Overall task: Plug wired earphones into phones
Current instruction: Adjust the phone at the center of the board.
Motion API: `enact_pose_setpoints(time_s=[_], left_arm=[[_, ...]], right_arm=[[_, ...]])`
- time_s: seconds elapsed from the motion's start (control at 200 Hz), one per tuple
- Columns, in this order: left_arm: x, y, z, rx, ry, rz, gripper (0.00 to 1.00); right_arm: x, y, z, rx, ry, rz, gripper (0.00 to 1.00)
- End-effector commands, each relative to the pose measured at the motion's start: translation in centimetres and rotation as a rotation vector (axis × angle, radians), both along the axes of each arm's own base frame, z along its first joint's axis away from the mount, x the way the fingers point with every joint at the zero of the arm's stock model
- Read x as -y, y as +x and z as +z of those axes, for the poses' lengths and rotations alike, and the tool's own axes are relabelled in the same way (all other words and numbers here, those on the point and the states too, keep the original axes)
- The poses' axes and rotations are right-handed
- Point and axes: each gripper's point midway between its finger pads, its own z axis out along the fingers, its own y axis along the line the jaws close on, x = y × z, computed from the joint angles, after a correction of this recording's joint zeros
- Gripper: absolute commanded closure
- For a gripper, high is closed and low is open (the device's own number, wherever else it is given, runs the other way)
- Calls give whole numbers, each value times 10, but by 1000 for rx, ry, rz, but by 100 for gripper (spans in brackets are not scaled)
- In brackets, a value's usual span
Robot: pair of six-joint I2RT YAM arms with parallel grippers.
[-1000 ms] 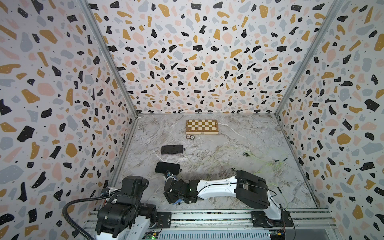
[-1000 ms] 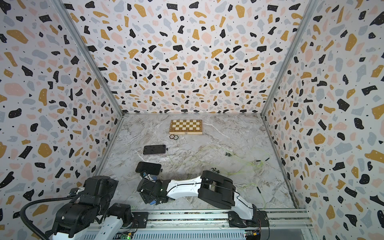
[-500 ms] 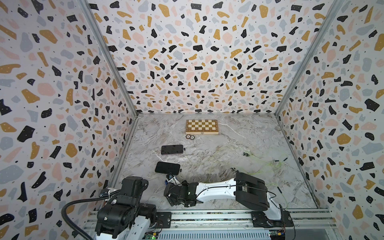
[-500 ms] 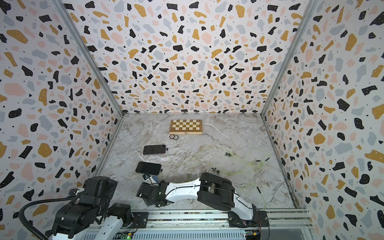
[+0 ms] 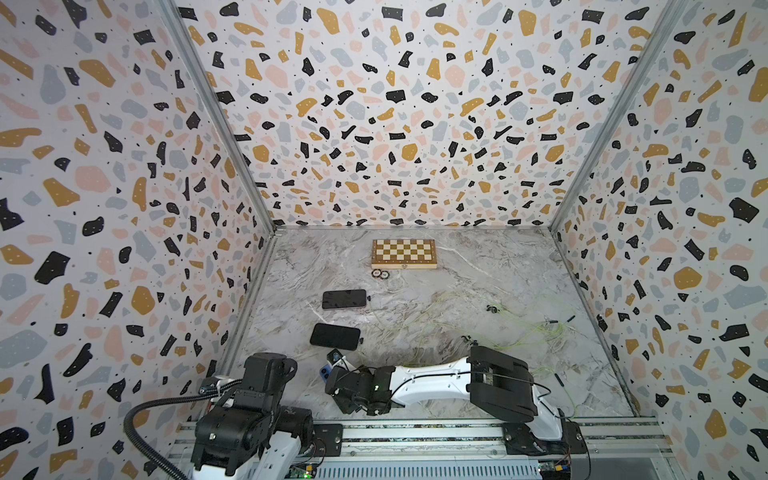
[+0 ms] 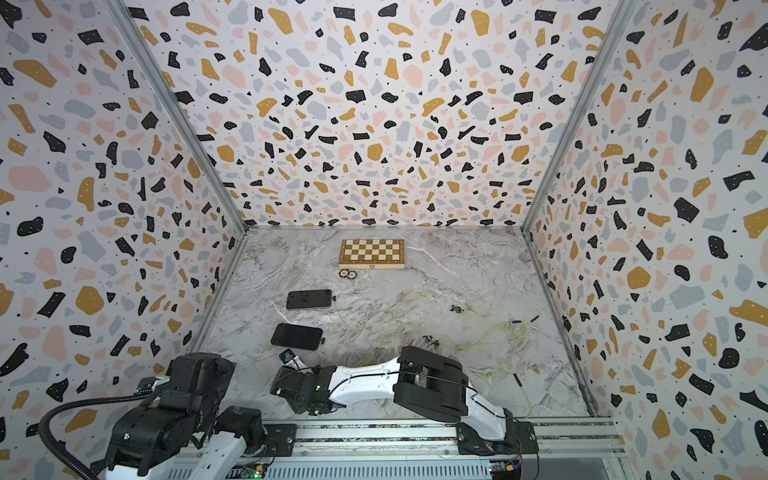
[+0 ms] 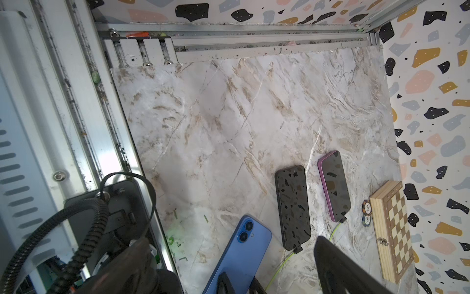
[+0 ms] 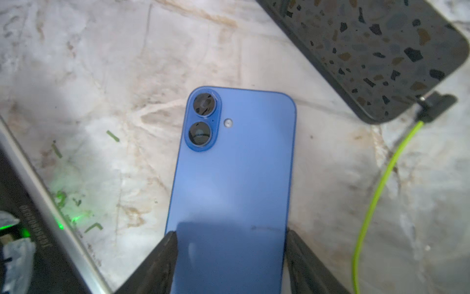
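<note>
Right wrist view: right gripper [image 8: 231,233] pinches the blue phone [image 8: 229,191] by its long edges, back up, at the table's [image 5: 457,291] 7 o'clock. Black phone [image 8: 368,51], at its 12 o'clock, has a green cord [image 8: 376,193] plugged in. Left gripper [image 7: 230,241] gapes wide, holding nothing. Chessboard case [image 5: 404,253], at 12 o'clock, is shut; contents hidden.

Nearest the rail, blue phone [image 8: 229,191] back-up; black phone [image 7: 292,206] and purple-rimmed phone [image 7: 334,185] screen-up, green cord [image 7: 335,231] plugged into each.

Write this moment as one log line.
right gripper: clamping blue phone, back up | black phone, purple phone: plugged in | left gripper: open
</note>
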Motion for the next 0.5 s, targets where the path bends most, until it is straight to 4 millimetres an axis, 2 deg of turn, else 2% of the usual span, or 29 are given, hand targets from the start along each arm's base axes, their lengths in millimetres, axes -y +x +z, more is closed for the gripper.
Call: enact_pose_setpoints(time_s=[0.0, 0.16, 0.3, 0.405, 0.496], left_arm=[[-6, -1, 5, 17, 35, 2, 1], [-5, 0, 3, 16, 34, -2, 1], [-7, 0, 6, 25, 50, 0, 1], [-7, 2, 8, 34, 59, -13, 0], [-5, 6, 9, 42, 62, -41, 0]], right_arm=[[10, -19, -36, 10, -154, 223, 33], [8, -8, -52, -15, -188, 353, 31], [6, 9, -55, 5, -185, 409, 29], [-1, 24, -52, 69, -184, 431, 28], [-9, 30, -34, 74, -120, 432, 28]])
